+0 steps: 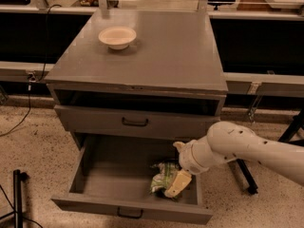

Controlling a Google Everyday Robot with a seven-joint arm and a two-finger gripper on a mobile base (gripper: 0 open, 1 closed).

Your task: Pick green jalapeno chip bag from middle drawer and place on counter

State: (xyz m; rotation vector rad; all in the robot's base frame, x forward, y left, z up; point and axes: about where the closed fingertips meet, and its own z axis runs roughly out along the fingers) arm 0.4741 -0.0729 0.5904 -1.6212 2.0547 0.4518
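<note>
The green jalapeno chip bag point(160, 176) lies crinkled on the floor of the open middle drawer point(109, 172), right of its centre. My gripper point(175, 185) reaches down into the drawer from the right on the white arm point(237, 148). It sits against the bag's right side and covers part of it. The counter point(161, 51) is the grey cabinet top above.
A cream bowl point(117, 36) stands on the counter's back left. The upper drawer point(135, 121) is closed, with an open slot above it. Black stand legs point(18, 194) are at the lower left, a dark chair base point(247, 179) at the right, and a cable point(23, 113) on the floor.
</note>
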